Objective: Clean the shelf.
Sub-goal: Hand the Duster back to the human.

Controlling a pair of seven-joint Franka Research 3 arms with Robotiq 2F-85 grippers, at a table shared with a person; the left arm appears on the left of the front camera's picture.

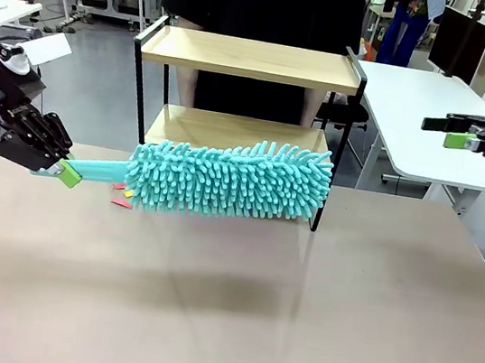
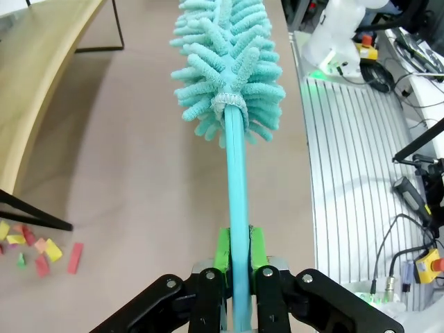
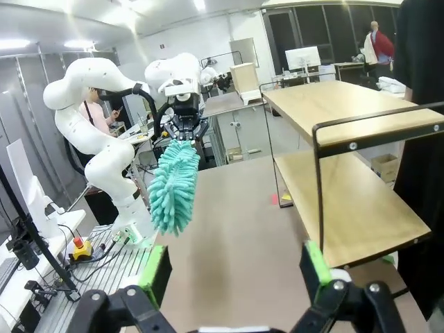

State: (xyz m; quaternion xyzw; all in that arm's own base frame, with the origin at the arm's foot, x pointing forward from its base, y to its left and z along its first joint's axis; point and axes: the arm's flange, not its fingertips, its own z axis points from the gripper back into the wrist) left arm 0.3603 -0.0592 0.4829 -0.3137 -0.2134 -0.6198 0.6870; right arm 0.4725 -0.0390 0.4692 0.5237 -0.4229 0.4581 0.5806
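While the left gripper (image 2: pixel 236 260) pinches the duster (image 1: pixel 229 178) handle, holding it off the table before the shelf (image 1: pixel 251 60), right gripper (image 3: pixel 236 274) spread and moving, scraps (image 2: pixel 31 246) apparently remain beside a shelf leg, cleaning unfinished.

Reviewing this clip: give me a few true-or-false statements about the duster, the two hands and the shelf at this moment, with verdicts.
1. The left hand is shut on the duster handle. True.
2. The right hand holds a cloth. False: it is open and holds nothing.
3. The duster head lies on the top board of the shelf. False: it hangs in front of the lower board, above the table.
4. Small coloured scraps lie on the table near a shelf leg. True.
5. A person in dark clothes stands behind the shelf. True.
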